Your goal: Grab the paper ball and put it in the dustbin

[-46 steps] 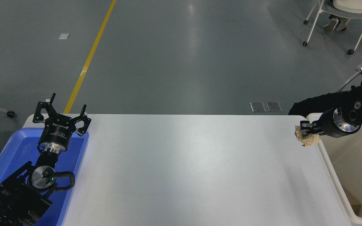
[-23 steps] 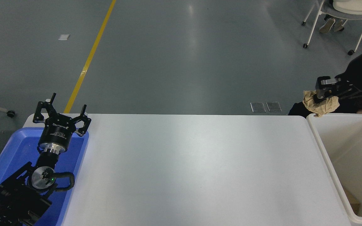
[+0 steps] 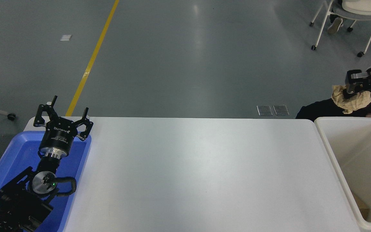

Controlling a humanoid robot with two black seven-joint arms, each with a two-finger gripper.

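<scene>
My right gripper is shut on the paper ball, a wrinkly tan wad, and holds it high at the right edge of the head view, above the table's right edge. The dustbin is a cream-white rectangular bin standing against the table's right end. A brown scrap lies at its bottom. My left gripper is open and parked over the blue tray at the lower left.
The white table spans the middle. A dark shape, perhaps a person's clothing, sits behind the table's far right corner. A chair with a person's feet stands at the top right.
My right gripper has lifted the paper ball from the table's right edge, almost straight up. The left arm has not moved.
</scene>
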